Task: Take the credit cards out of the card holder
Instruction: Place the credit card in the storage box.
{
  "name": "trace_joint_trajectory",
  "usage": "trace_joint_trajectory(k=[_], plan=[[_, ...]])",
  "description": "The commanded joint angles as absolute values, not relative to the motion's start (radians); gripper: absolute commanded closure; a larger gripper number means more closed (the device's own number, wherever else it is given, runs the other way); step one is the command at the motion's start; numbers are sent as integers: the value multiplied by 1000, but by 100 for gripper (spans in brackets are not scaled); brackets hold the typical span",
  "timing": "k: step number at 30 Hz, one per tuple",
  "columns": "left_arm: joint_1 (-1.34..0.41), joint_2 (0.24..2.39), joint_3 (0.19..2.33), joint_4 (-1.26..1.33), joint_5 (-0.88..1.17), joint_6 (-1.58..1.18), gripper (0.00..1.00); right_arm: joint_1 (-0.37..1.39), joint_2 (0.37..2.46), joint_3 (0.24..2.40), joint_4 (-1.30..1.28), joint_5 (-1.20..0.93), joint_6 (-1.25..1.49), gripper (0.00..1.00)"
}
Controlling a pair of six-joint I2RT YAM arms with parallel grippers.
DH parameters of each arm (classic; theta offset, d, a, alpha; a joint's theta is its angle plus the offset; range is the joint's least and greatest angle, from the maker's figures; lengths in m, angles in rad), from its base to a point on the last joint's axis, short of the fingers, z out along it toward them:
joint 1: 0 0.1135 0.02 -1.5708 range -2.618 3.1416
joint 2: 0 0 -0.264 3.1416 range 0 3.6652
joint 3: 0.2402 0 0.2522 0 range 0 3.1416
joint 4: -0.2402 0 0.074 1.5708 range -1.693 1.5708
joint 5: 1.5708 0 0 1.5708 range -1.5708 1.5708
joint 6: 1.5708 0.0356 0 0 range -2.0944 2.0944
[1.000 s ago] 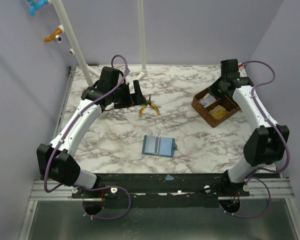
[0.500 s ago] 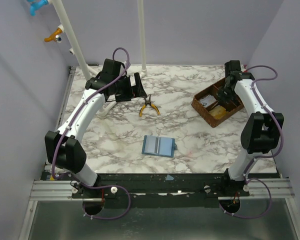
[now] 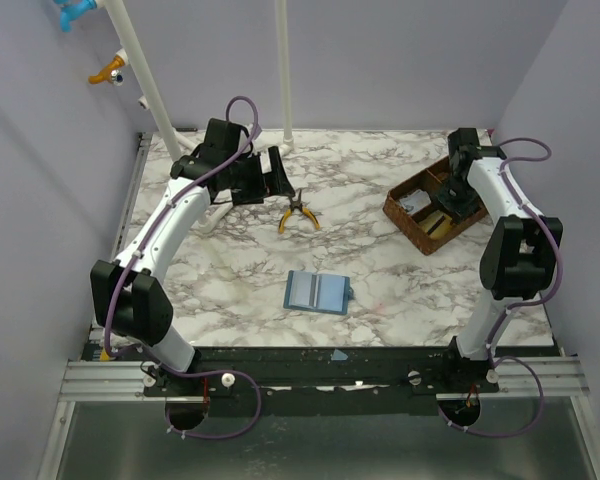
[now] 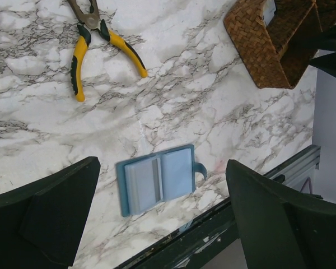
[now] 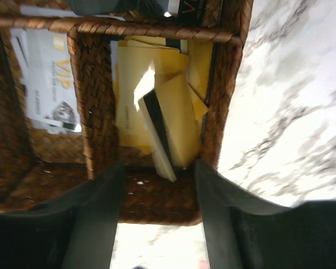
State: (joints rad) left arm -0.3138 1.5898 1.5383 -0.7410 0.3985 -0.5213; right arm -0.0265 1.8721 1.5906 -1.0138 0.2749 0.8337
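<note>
Two grippers are mine. In the top view my left gripper (image 3: 273,172) hangs at upper left of the marble table (image 3: 230,270), its jaws as wide as they go and holding nothing. Its wrist view shows both dark matte fingers (image 4: 50,213) in the bottom corners, well apart, with the blue holder on veined white-and-grey stone between them.

Just right of that gripper lie the pliers (image 3: 298,213): steel nose, glossy yellow-and-black handles splayed in a V.

Below them, in the lower middle of the top view, is the holder (image 3: 318,292). It is a flat blue rectangle lying open on the marble, paler inside, with a small tab curling off its right edge. Nothing touches it.

At upper right sits the tray (image 3: 400,215), brown woven wicker, rectangular, split by woven walls. My right gripper (image 3: 448,200) is low over it. In its wrist view the left compartment holds a white VIP card (image 5: 47,73) lying flat. The middle one holds a loose pile of smooth yellow cards (image 5: 131,78). One striped card (image 5: 171,126), yellow with a dark band along its edge, leans tilted on that pile. My right jaws stand partly apart, the leaning card's low end in the gap. I cannot tell whether a pad touches it, and they do not clamp it.
</note>
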Motion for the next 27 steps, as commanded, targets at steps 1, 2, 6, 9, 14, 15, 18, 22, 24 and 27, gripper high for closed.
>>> trace_joint_trajectory(k=[1,2,6,9,14,15,18,22,24,27], plan=[[-308,1567,1495,-720,440,-523,1,-35,1881,1634,-1057,298,818,31],[-309,1563,1487,-718,443,-523,1,-35,1877,1645,-1054,299,813,26],[-309,1537,1451,-711,454,-519,2,-33,1873,1689,-1068,275,806,18],[-308,1510,1415,-706,457,-515,1,-32,1850,1687,-1061,248,801,17],[-309,1458,1352,-701,469,-510,2,-1,1796,1669,-1050,247,795,13],[-308,1450,1339,-701,473,-508,2,30,1789,1666,-1051,252,796,12],[-310,1400,1279,-700,476,-497,2,111,1764,1651,-1052,268,809,10],[-314,1316,1185,-689,481,-488,1,239,1713,1600,-1024,267,842,10],[-316,1274,1136,-675,480,-486,1,315,1687,1572,-1001,268,860,9],[-316,1219,1076,-670,474,-491,1,444,1651,1513,-958,292,890,10]])
